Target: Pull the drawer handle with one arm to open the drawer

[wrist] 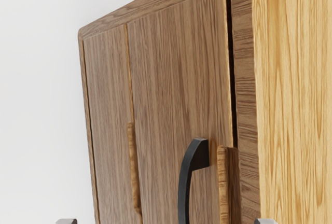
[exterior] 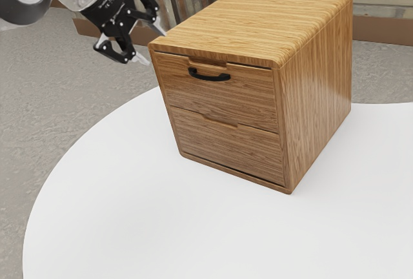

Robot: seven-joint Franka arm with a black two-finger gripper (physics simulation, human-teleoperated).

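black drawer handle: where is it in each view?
Exterior view: black handle on the upper drawer, by its top edge.
Wrist view: black handle on that drawer's front, toward the edge away from the lower drawer.
Shared landmark: lower drawer.

On the white round table (exterior: 129,227) stands one thing, a wooden two-drawer cabinet (exterior: 251,92), upright toward the far edge.

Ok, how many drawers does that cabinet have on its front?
2. The upper drawer, with the black handle, sits just under the top of the cabinet; the lower drawer is directly below it. The back and far side are hidden.
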